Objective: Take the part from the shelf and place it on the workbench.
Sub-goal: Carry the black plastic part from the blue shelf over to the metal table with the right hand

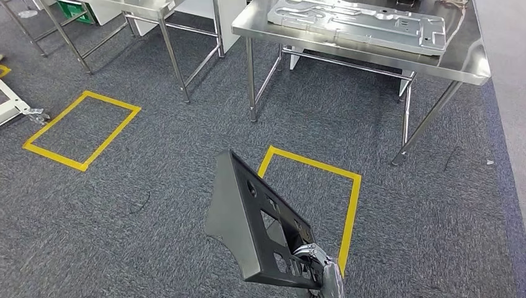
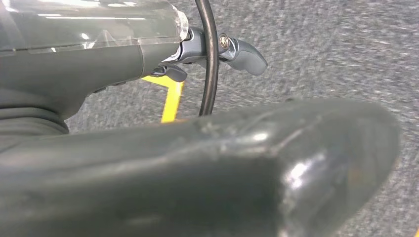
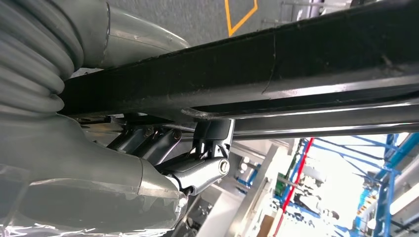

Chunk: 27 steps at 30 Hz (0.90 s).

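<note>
Black, flat, perforated panel part with rectangular cut-outs and a grey metallic back face is carried near the robot, low in the head view, tilted up on edge above the carpet. Its near right corner is gripped by the right hand. In the right wrist view the right hand has its dark fingers curled against the underside of the black panel part, so this hand is grasping the part.

Left hand hangs above the floor; in the left wrist view its fingers are extended with nothing between them, so it is released. A thin black cable runs past it.

Grey carpet floor carries a yellow tape rectangle directly behind the part and a second yellow tape rectangle to the far left.

Stainless steel workbench stands at the far right, well apart from the part. A large stamped silver sheet-metal plate lies flat on it. A second steel-framed table stands at the far left.
</note>
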Each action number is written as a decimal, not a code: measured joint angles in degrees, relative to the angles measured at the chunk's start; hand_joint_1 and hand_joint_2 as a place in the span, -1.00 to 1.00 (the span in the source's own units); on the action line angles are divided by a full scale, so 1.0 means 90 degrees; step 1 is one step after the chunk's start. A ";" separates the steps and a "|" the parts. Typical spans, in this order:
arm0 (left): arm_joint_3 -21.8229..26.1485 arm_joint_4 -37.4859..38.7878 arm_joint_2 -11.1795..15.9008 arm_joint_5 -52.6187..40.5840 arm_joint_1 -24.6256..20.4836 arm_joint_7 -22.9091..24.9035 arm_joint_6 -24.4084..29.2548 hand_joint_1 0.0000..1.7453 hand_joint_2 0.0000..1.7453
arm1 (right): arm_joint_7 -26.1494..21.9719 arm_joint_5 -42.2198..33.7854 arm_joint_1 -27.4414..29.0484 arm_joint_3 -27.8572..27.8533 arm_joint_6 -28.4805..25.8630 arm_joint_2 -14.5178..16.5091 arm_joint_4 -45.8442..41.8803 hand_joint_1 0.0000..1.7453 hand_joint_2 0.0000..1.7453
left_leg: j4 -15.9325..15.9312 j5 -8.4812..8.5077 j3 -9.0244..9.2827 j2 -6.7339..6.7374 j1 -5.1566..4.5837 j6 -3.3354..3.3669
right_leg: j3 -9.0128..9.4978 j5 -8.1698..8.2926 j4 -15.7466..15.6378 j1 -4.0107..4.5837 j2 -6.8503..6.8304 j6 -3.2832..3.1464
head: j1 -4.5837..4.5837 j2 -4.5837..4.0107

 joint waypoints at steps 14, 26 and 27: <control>0.0091 0.0002 -0.0054 -0.0077 0.0045 -0.0023 -0.0035 -1.00 -1.00 | 0.0142 0.0106 0.0025 0.0030 -0.0210 -0.0030 0.0002 1.00 1.00 | -0.0770 -0.0916 0.1527 -0.0042 0.0013 0.0234 | -0.1583 -0.0019 0.0984 -0.0060 -0.0080 0.0287 | 0.0001 0.0000; 0.0112 0.0004 -0.0129 -0.0110 -0.0049 -0.0010 -0.0057 -1.00 -1.00 | 0.0127 -0.0157 -0.0025 0.0088 -0.0076 -0.0059 -0.0070 1.00 1.00 | 0.1378 -0.1701 0.0169 -0.0004 0.0042 -0.0099 | -0.0422 0.0280 0.0208 0.0024 0.0193 -0.0130 | -0.0004 0.0000; 0.0119 0.0004 -0.0129 -0.0106 -0.0042 -0.0009 -0.0056 -1.00 -1.00 | 0.0128 -0.0141 -0.0025 0.0089 -0.0086 -0.0059 -0.0069 1.00 1.00 | 0.1215 -0.1824 0.0028 -0.0006 0.0039 -0.0096 | -0.0295 0.0191 0.0208 0.0029 0.0218 -0.0121 | -0.0003 0.0000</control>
